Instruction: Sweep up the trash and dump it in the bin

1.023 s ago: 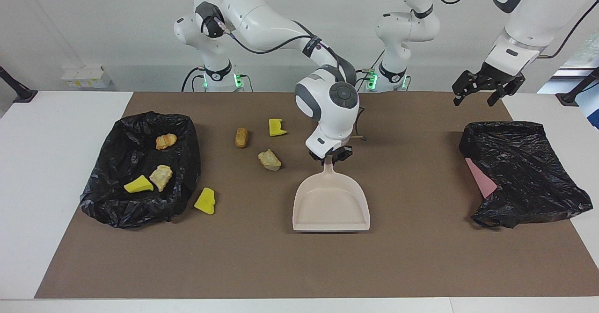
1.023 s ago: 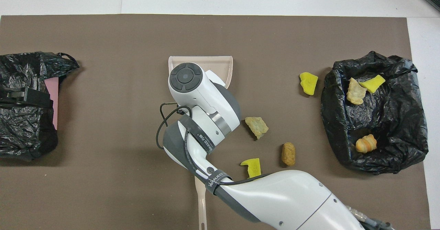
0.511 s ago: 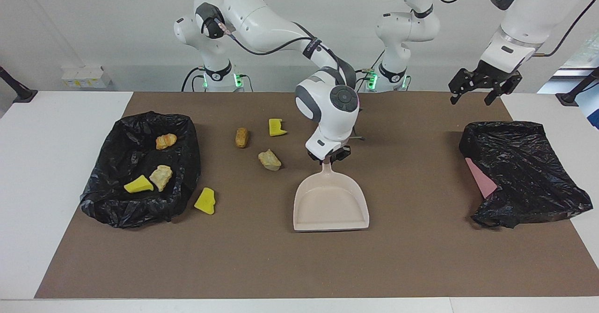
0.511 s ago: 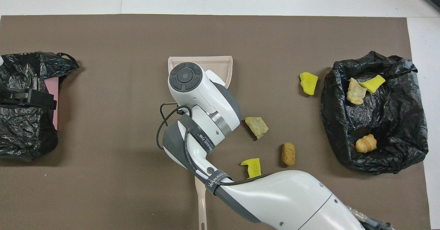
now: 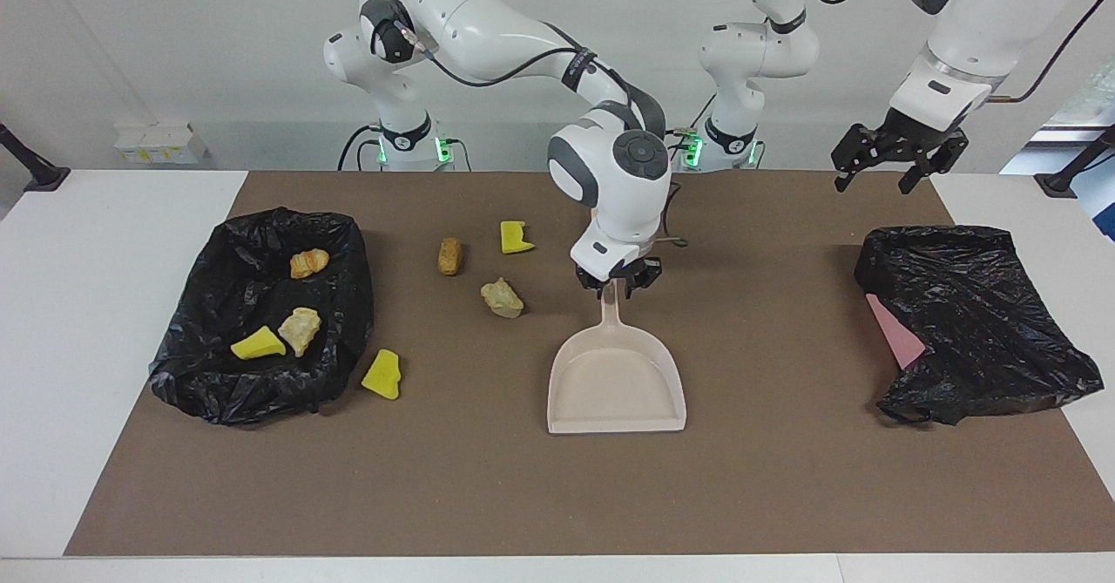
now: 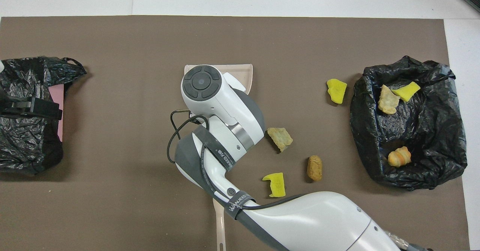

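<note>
The pale pink dustpan point(image 5: 615, 384) lies flat mid-mat, its long handle point(image 6: 219, 224) pointing toward the robots. My right gripper point(image 5: 617, 278) sits low over the handle, open, fingers straddling it. Loose trash lies toward the right arm's end: a yellow piece point(image 5: 381, 375) beside the bin, a beige lump point(image 5: 503, 298), an orange-brown lump point(image 5: 449, 255) and a yellow piece point(image 5: 516, 237). The bin point(image 5: 187, 365) is a black bag holding three more chunks point(image 6: 388, 99). My left gripper point(image 5: 878, 173) waits open in the air.
A second black bag point(image 5: 976, 330) lies at the left arm's end with a flat pink sheet point(image 5: 895, 332) poking out; the left gripper point(image 6: 22, 106) hangs over it. The right arm's wrist point(image 6: 210, 93) covers most of the dustpan point(image 6: 244, 72) from above.
The right gripper has spread its fingers and risen a little along the dustpan handle; the pan stays on the mat. The left gripper has drifted slightly upward.
</note>
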Controlling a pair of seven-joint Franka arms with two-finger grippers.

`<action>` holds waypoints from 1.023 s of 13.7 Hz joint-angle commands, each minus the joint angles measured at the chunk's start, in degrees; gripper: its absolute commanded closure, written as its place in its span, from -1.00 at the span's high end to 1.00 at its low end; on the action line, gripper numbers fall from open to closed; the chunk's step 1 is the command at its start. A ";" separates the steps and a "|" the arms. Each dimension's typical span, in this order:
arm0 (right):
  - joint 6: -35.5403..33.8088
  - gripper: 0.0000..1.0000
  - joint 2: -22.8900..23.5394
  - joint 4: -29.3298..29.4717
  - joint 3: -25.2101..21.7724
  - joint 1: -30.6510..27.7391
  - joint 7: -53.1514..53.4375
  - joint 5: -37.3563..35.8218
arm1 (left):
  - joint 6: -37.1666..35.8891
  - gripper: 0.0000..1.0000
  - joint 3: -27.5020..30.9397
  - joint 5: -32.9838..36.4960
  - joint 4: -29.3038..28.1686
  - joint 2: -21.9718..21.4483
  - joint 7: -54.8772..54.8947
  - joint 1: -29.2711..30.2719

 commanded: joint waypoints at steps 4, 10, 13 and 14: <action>-0.67 0.23 -13.21 -16.67 2.12 2.67 4.06 2.35 | 0.10 1.00 0.20 0.62 -0.75 -0.95 0.29 -0.48; -0.06 0.48 -20.33 -28.26 2.13 7.06 4.85 6.21 | 2.46 1.00 -0.33 -0.78 -0.93 1.69 -0.24 -2.76; 6.78 0.47 -26.21 -39.85 2.13 9.08 4.86 9.90 | 6.76 1.00 -0.33 -1.13 -1.28 4.49 -0.41 -5.22; 9.07 0.46 -27.80 -43.29 2.13 9.26 4.86 11.04 | 8.17 1.00 -0.33 -1.75 -1.37 5.63 -0.41 -6.27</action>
